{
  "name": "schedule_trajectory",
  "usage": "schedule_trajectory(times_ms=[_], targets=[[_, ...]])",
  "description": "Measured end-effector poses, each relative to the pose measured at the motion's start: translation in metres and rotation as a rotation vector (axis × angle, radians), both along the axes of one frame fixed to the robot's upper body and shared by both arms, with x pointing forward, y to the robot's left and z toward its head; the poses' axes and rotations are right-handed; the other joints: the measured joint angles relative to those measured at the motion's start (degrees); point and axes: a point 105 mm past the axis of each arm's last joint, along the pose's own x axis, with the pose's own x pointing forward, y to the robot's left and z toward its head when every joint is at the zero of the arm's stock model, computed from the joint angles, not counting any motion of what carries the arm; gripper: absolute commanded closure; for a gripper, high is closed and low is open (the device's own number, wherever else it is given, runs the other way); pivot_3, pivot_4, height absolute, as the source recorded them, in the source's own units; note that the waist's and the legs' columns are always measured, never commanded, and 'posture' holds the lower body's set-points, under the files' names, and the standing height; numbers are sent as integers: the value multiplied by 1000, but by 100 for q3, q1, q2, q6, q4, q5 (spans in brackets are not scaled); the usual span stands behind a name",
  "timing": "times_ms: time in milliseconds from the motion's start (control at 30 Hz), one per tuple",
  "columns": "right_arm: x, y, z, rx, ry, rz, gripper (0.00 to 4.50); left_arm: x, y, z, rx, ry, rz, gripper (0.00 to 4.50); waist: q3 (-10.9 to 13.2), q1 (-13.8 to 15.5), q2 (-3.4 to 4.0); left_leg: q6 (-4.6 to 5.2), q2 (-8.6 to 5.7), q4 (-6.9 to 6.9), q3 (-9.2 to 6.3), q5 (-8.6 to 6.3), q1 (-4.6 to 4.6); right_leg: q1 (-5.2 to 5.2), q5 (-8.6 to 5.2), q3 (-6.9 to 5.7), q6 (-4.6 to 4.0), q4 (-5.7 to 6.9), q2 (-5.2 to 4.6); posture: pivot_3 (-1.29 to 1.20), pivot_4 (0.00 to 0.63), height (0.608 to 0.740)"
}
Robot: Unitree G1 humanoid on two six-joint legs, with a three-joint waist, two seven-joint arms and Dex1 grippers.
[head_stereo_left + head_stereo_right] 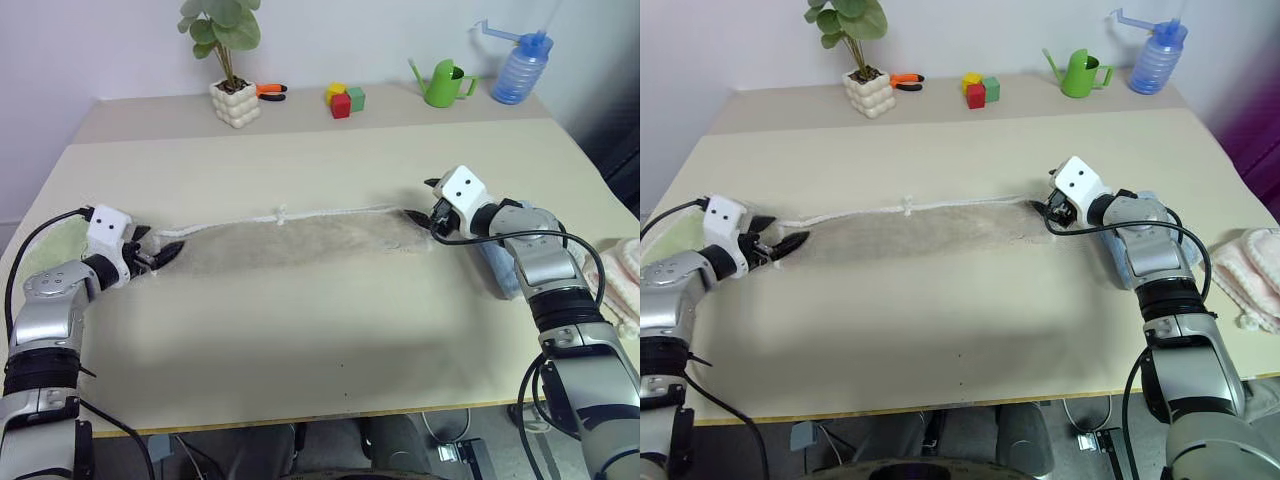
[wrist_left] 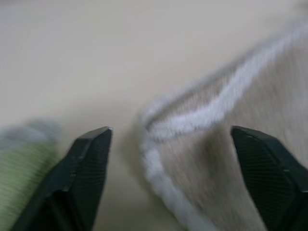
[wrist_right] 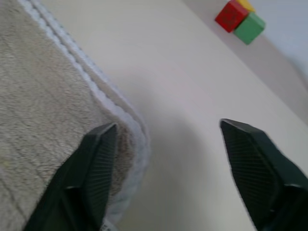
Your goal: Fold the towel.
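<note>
The beige towel (image 1: 290, 240) lies flat on the table as a long, narrow band, its whitish corded edge running along the far side with a small loop near the middle. My left gripper (image 1: 165, 255) stands open at the towel's left end; in the left wrist view the corner of the towel (image 2: 250, 120) lies between the spread fingers (image 2: 91, 159). At the right end my right gripper (image 1: 420, 218) is open too. The right wrist view has one finger (image 3: 96, 163) over the towel's doubled edge (image 3: 43, 106) and the other over bare table.
A light green towel (image 1: 45, 250) lies under my left forearm and a light blue one (image 1: 497, 265) under my right. A pinkish cloth (image 1: 620, 280) sits at the right edge. Along the back stand a potted plant (image 1: 235, 100), orange pliers (image 1: 270, 90), blocks (image 1: 343, 98), a green watering can (image 1: 445, 83) and a blue bottle (image 1: 520, 65).
</note>
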Motion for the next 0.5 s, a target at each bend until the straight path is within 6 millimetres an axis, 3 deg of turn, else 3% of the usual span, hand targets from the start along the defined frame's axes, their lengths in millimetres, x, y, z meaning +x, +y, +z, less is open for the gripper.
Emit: schedule_trajectory(times_ms=[33, 167, 367, 500], targets=[[-1, -1, 1, 4, -6, -4, 1085, 1, -1, 4, -24, -22, 10, 573, 0, 2, 0, 0, 0, 0, 0, 0, -1, -1, 0, 0, 0, 1, 0, 0, 150, 731], [-17, -3, 7, 124, 32, 0, 61, -3, -11, 22, -80, -103, 2, 513, 0, 4, 0, 0, 1, 1, 0, 0, -3, -1, 0, 1, 0, -2, 0, 0, 150, 731], [-71, 5, -1, 410, 233, 37, 61, -3, -18, 39, -145, -197, 56, 513, -2, 48, -2, 14, 1, 6, -6, -8, -1, 7, 0, 1, 0, 0, 0, 0, 150, 731], [-108, 9, -22, 601, 419, -21, 61, -11, -86, 56, -138, -222, -197, 513, -5, 148, -6, 31, -1, 14, -4, -18, 3, 18, 1, 5, 2, -2, -2, 0, 150, 731]])
